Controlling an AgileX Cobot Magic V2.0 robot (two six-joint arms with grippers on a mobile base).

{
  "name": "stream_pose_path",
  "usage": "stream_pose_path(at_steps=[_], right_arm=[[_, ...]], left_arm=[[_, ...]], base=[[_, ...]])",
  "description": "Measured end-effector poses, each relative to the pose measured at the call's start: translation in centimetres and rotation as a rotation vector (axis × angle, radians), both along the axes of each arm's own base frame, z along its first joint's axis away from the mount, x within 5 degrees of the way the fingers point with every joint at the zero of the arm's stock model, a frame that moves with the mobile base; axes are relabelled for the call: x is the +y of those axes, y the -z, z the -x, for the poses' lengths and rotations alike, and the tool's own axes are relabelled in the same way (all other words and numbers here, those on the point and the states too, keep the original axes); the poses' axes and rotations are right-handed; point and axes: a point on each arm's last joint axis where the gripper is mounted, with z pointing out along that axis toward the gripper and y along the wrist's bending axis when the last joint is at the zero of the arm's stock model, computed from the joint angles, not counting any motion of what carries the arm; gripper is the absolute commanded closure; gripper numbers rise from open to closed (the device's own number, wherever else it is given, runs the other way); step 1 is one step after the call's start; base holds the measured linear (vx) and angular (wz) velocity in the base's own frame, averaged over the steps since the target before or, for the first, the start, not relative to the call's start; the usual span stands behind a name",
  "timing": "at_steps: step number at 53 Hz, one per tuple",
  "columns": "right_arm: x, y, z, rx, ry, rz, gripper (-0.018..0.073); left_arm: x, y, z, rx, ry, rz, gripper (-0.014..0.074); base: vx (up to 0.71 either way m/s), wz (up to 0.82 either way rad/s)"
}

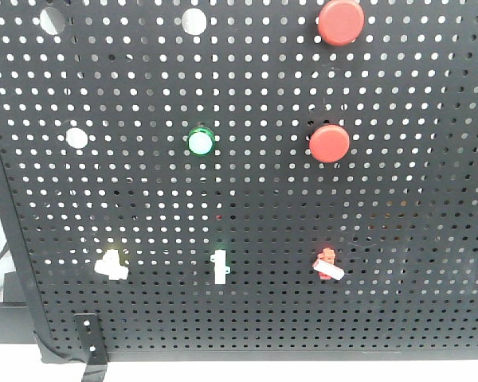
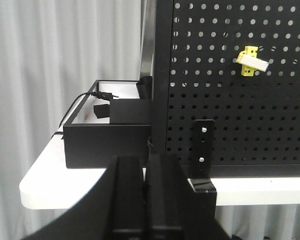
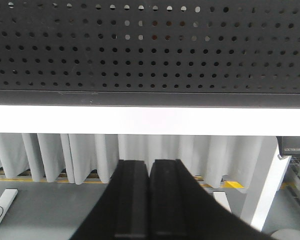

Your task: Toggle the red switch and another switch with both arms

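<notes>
On the black pegboard (image 1: 247,199), the red switch (image 1: 328,262) sits low on the right, its white lever angled down to the right. The yellow switch (image 1: 111,263) is low on the left; the left wrist view shows it (image 2: 250,62) high on the board, up and right of my left gripper (image 2: 145,161). That gripper is shut with nothing in it, well below and left of the switch. My right gripper (image 3: 149,164) is shut and empty too, hanging below the table edge (image 3: 150,120), with the red switch out of its view. Neither gripper appears in the front view.
A green-based toggle (image 1: 219,267) stands between the two switches. Two big round red buttons (image 1: 329,143) and a green lamp (image 1: 200,142) sit higher up. A black box (image 2: 107,137) with a cable lies on the white table left of the board, by a black bracket (image 2: 204,150).
</notes>
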Motion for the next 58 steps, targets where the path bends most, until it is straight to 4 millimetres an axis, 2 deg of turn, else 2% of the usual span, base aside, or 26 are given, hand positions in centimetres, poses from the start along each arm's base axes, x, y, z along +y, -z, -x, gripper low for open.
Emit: stream_pose_path(at_steps=[8, 15, 31, 40, 51, 58], right_arm=[[-0.2, 0.0, 0.0, 0.003, -0.003, 0.128, 0.0566], [-0.2, 0.0, 0.0, -0.001, 0.000, 0.115, 0.0566], [0.0, -0.4, -0.1, -0.050, 0.022, -0.158, 0.0566], [0.1, -0.5, -0.1, -0.061, 0.022, -0.195, 0.0566], [0.1, -1.8, -0.2, -0.198, 0.007, -0.194, 0.0566], [0.1, -3.3, 0.0, -0.342, -0.007, -0.189, 0.0566]], left_arm=[[0.0, 0.0, 0.0, 0.000, 0.000, 0.000, 0.0594], [0.0, 0.0, 0.0, -0.001, 0.000, 0.000, 0.0594], [0.0, -0.2, 0.0, -0.017, -0.002, 0.001, 0.0594], [0.0, -0.3, 0.0, -0.028, -0.003, 0.002, 0.0594], [0.1, -0.9, 0.1, -0.104, -0.010, 0.006, 0.0594], [0.2, -2.0, 0.3, -0.221, -0.021, 0.032, 0.0594]], base=[[0.00, 0.00], [0.00, 0.00], [0.00, 0.00], [0.00, 0.00], [0.00, 0.00], [0.00, 0.00]])
